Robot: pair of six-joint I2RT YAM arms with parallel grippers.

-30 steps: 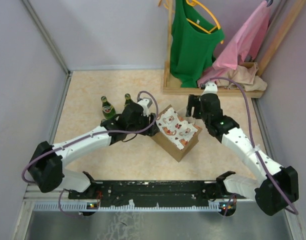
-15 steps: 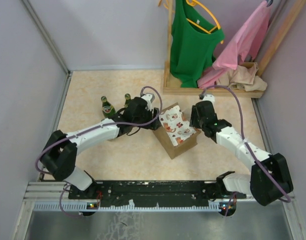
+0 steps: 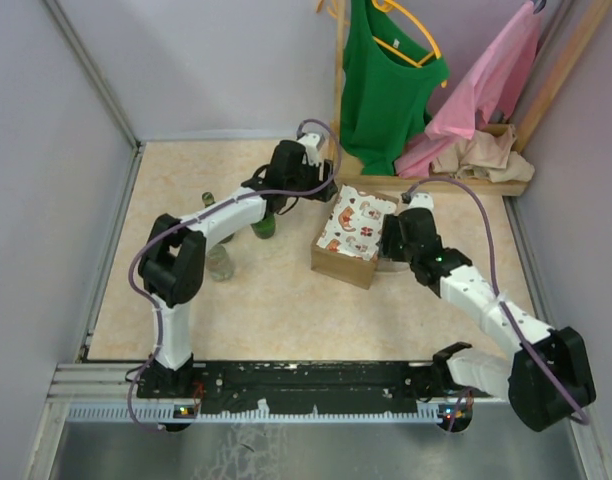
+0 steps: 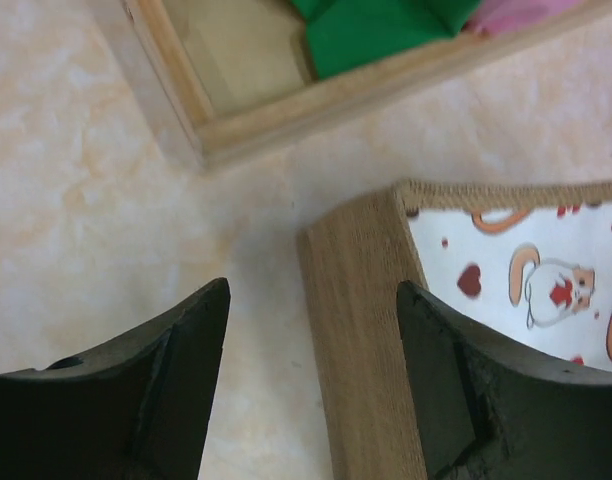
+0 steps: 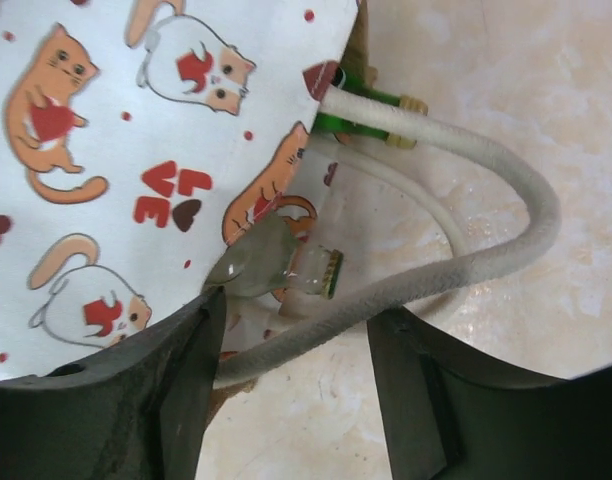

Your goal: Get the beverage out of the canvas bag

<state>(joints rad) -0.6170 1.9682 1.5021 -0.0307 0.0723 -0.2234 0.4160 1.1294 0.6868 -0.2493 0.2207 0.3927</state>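
My right end effector [image 5: 296, 305], spread, now brackets a bottle neck [image 5: 276, 268]; the bag [image 3: 351, 228] has slid up-frame, so grasping looks possible. My left end effector [image 4: 311, 290] is spread too.

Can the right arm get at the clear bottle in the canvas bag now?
Probably yes: the right end effector is open at the mouth of the canvas bag, where the neck of the clear bottle pokes out. Only a white handle crosses the way.
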